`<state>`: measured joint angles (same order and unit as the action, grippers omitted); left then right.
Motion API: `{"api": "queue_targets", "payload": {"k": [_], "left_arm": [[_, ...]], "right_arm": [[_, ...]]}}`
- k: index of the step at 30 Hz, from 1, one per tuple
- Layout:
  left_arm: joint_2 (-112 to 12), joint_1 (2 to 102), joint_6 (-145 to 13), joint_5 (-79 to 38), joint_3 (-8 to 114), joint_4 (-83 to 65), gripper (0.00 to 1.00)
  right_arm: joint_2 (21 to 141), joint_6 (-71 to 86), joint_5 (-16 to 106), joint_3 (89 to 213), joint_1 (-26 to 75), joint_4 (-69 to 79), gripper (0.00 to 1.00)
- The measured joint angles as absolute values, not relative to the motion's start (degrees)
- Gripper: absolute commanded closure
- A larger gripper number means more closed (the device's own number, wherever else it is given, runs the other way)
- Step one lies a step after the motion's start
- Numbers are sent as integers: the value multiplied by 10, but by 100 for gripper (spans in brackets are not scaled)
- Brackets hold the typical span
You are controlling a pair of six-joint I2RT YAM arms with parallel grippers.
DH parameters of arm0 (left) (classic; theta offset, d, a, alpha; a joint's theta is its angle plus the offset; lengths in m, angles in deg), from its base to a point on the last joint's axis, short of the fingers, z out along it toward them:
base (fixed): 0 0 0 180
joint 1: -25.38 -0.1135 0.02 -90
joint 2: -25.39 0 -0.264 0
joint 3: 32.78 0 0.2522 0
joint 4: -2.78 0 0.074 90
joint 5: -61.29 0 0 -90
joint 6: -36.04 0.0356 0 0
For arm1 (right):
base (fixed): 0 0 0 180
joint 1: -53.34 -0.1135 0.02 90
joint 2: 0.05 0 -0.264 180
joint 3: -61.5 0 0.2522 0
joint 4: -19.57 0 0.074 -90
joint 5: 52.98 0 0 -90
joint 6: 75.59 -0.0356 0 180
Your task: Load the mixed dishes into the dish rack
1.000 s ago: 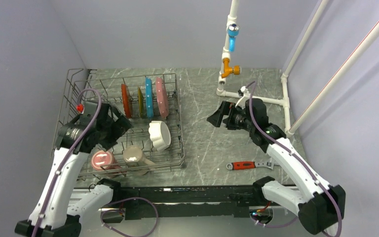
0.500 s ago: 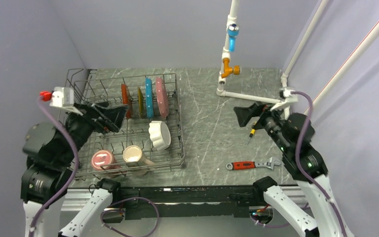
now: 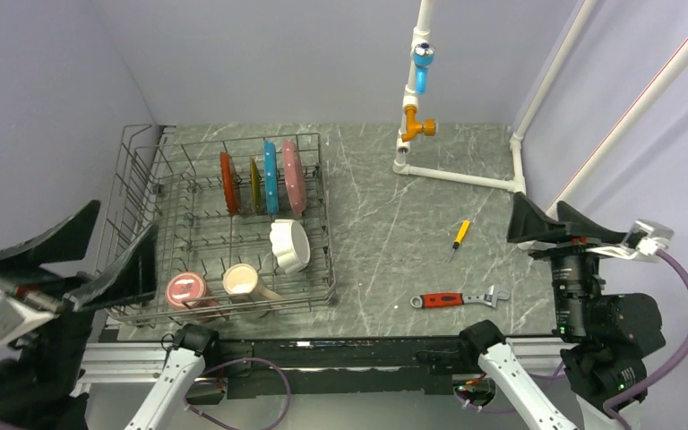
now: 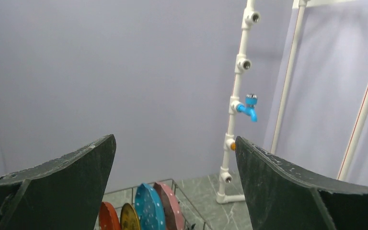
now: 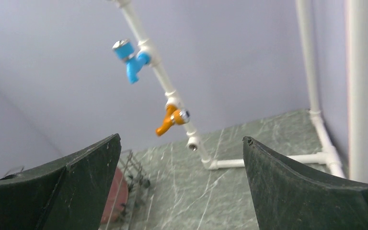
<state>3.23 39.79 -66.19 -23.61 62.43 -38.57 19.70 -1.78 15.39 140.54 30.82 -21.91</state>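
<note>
The large grey wire dish rack (image 3: 329, 235) is sitting on the left half of the grey marbled table (image 3: 376, 233), reaching from the far edge almost to the near edge. Four plates are standing upright on edge in its far row of tines, side by side. From left to right they are an orange-red plate (image 3: 227, 183), a dark plate with a yellow patterned face (image 3: 254, 185), a blue plate (image 3: 270, 176) and a pink plate (image 3: 293, 176). The white scalloped bowl (image 3: 289, 245) is leaning on its side against the rack's right wall. The pink mug (image 3: 185, 291) and the cream cup (image 3: 244, 282) are lying next to each other along the rack's near edge.

The left gripper (image 3: 125, 217) is hanging raised by the table's near left corner, its black fingers spread wide and holding nothing. The right gripper (image 3: 536, 201) is hanging raised at the table's right edge, likewise spread wide and empty. Both wrist cameras are looking toward the back wall.

A red-handled wrench (image 3: 452, 299) is lying near the table's near edge on the right half, well apart from the rack. A yellow screwdriver (image 3: 460, 236) is lying just beyond it. A white pipe stand with a blue tap (image 3: 422, 67) and an orange valve (image 3: 417, 125) is rising from the far right part of the table.
</note>
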Motion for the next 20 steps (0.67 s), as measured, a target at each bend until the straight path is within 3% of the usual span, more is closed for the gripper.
{"api": "queue_targets", "payload": {"k": [9,20], "left_arm": [[65,398,-636,-263,616,-354,1],[64,398,-630,-271,613,-359,1]], "right_arm": [[195,-16,61,1429,309,-215,0],[216,-18,35,1422,309,-214,0]]}}
